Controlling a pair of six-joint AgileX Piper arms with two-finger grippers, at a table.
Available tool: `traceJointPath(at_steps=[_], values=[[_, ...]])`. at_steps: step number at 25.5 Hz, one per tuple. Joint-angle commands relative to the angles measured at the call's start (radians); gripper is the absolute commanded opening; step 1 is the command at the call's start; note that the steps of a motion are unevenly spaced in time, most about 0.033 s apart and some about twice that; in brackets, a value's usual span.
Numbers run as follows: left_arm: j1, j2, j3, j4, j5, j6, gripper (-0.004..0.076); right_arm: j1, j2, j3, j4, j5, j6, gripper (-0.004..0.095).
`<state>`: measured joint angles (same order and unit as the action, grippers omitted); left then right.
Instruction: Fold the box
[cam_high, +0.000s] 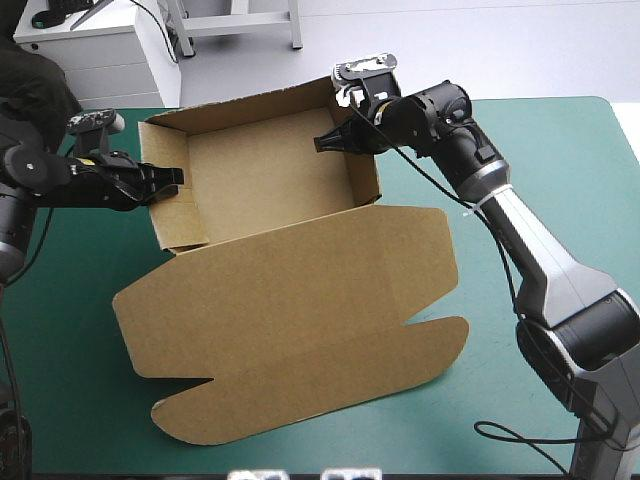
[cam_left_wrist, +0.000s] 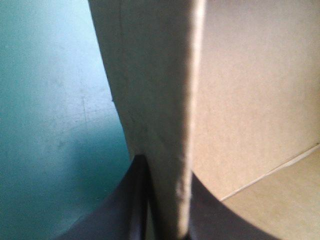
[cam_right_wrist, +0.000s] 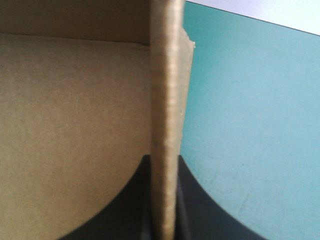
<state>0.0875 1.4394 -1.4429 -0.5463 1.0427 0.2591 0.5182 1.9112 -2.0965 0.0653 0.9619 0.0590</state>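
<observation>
The box (cam_high: 270, 180) already stands as a tray; lid (cam_high: 290, 320) sloping down from the box; left pincer (cam_high: 172, 180) clamps the left wall (cam_high: 165, 225), right pincer (cam_high: 325, 143) the right wall (cam_high: 358, 175).

left tool (cam_high: 176, 180) on box (cam_high: 262, 170) left wall; right tool (cam_high: 330, 143) on right wall

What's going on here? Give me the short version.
Two robot arms are folding a brown box on the teal-green table cover. The left hand is shut on the box's left wall, and the right hand is shut on its right wall. The box stands as an open tray with its walls raised, and the lid slopes down on the near side.
</observation>
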Motion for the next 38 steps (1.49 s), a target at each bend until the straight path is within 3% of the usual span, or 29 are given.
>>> traceJointPath(at_steps=[1, 5, 8, 12, 23, 38], values=[[-0.141, -0.039, -0.03, 0.085, -0.113, -0.083, -0.0008, -0.002, -0.061, -0.033, -0.007, 0.041, -0.013, -0.0003], [-0.312, -0.039, -0.03, 0.391, -0.222, -0.29, -0.0008, -0.002, -0.061, -0.033, -0.022, 0.134, -0.013, -0.0003], [-0.367, -0.034, -0.03, 0.491, -0.257, -0.391, -0.0008, -0.002, -0.061, -0.033, -0.015, 0.179, 0.002, -0.0003], [-0.377, 0.025, -0.03, 0.474, -0.185, -0.431, -0.0008, -0.002, -0.057, -0.031, -0.015, 0.286, 0.015, -0.0004], [-0.425, 0.137, -0.123, 0.492, -0.08, -0.43, -0.0008, -0.002, -0.074, 0.21, -0.013, 0.286, 0.065, -0.0004], [-0.433, 0.328, -0.231, 0.499, 0.023, -0.426, -0.0008, -0.002, -0.074, 0.263, -0.051, 0.252, 0.152, -0.0004]])
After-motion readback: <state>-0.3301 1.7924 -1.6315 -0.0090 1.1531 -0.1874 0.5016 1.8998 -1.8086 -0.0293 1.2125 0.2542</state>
